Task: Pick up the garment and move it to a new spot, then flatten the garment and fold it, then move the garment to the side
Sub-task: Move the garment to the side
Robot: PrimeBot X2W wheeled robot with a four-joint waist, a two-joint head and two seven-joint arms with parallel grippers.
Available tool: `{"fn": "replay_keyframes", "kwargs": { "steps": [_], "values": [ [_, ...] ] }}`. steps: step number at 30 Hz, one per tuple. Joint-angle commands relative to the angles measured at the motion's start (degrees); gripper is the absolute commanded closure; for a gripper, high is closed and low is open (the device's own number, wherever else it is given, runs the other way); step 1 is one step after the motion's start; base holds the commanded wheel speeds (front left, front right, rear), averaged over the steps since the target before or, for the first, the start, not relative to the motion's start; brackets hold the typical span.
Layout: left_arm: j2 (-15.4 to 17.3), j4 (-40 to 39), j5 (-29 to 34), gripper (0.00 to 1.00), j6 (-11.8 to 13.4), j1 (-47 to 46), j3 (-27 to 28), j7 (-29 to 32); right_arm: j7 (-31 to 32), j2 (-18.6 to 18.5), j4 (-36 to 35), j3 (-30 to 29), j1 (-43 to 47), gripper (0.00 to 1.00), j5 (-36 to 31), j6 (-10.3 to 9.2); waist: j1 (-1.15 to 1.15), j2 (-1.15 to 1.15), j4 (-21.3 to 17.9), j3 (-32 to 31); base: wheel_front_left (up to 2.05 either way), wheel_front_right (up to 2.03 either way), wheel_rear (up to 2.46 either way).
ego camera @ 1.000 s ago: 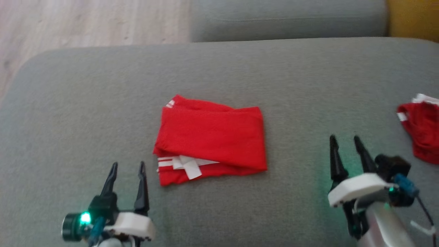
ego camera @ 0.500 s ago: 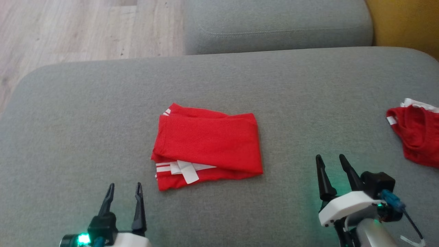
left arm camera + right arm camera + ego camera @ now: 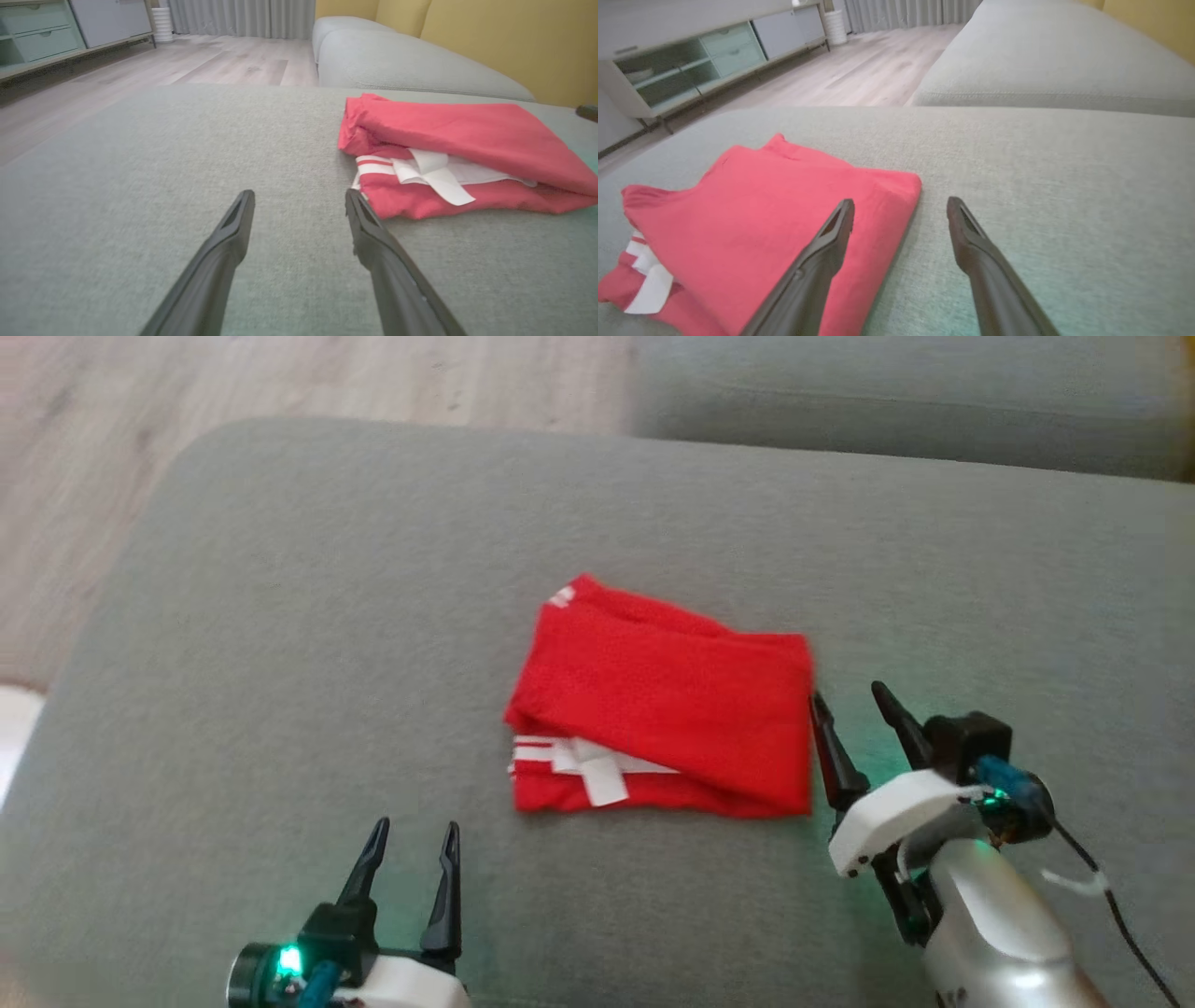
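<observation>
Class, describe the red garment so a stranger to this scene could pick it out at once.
Find the wide grey cushion. Near its middle, beside the open right claw, lies the garment, folded flat. It is bright red against the grey, with white stripes at its near edge.

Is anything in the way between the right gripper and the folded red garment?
Nothing visible stands between them. The open right gripper is right beside the right edge of the folded red garment, which lies on the grey sofa cushion. Whether a fingertip touches the cloth is unclear.
</observation>
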Motion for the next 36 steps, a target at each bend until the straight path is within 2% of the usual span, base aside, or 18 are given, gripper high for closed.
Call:
{"fn": "replay_keyframes", "kwargs": {
  "steps": [1, 5, 9, 10, 11, 14, 17, 24, 25, 31, 36],
  "values": [
    [0.09, -1.39, -0.79, 0.00, 0.38, -2.33, 1.16, -0.29, -0.36, 0.01, 2.34, 1.44, -3.10, 0.00, -0.65, -0.04, -0.01, 0.00, 4.00, 2.10, 0.00, 0.00, 0.00],
    [0.09, -1.27, -0.93, 0.00, 0.39, -2.85, 0.32, -0.29, 0.81, 0.01, 10.53, 0.74, -6.51, 0.00, -2.20, -0.04, -0.01, 0.00, 6.29, 3.27, 0.00, 0.00, 0.00],
    [0.09, -1.29, -1.03, 0.00, 0.56, -3.28, 0.26, -0.29, 1.89, 0.01, 15.90, 1.31, -7.75, 0.00, -1.12, -0.04, -0.01, 0.00, 6.85, 3.67, 0.00, 0.00, 0.00],
    [0.09, -1.39, -1.07, 0.00, 0.64, -3.27, 0.25, -0.29, 1.78, 0.01, 16.44, 1.91, -7.79, 0.46, -0.42, -0.04, -0.01, 0.00, 6.66, 3.64, 0.00, 0.00, 0.00],
    [0.09, -1.49, -1.13, 0.00, 0.71, -3.20, 0.22, -0.29, 1.52, 0.01, 16.71, 2.41, -7.86, 1.00, 0.28, -0.04, -0.01, 0.00, 6.26, 3.54, 0.00, 0.00, 0.00],
    [0.09, -1.80, -1.20, 0.00, 0.67, -3.06, 0.24, -0.29, 0.48, 0.01, 16.78, 2.85, -8.41, 1.00, 1.48, -0.04, -0.01, 0.00, 3.98, 3.05, 0.00, 0.00, 0.00],
    [0.08, -2.05, -1.01, 0.00, 0.52, -3.07, 0.30, -0.29, -0.12, 0.01, 16.10, 2.54, -9.04, 1.00, 1.88, -0.04, -0.01, 0.00, -0.06, 2.37, 0.00, 0.00, 0.00],
    [0.08, -2.66, -0.68, 0.00, -0.34, -4.69, 0.07, -0.29, -0.35, 0.01, 10.88, 3.85, -9.56, 1.00, 2.57, -0.04, -0.01, 0.00, -15.45, 2.17, 0.00, 0.00, 0.00],
    [0.08, -2.66, -0.68, 0.00, -0.34, -4.69, 0.07, -0.29, -0.35, 0.01, 10.88, 3.85, -9.56, 1.00, 2.57, -0.04, -0.01, 0.00, -15.45, 2.17, 0.00, 0.00, 0.00],
    [0.08, -2.23, -0.97, 0.00, -0.56, -7.54, -1.25, -0.29, -0.36, 0.01, 7.54, 6.77, -8.60, 1.00, 4.38, -0.04, -0.01, 0.00, -28.57, 3.03, 0.00, 0.00, 0.00],
    [0.08, -1.89, -1.10, 0.00, -1.28, -9.00, -2.46, -0.29, -0.36, 0.01, 5.60, 6.68, -8.02, 1.00, 5.13, -0.04, -0.01, 0.00, -35.68, 4.15, 0.00, 0.00, 0.00]
  ]
}}
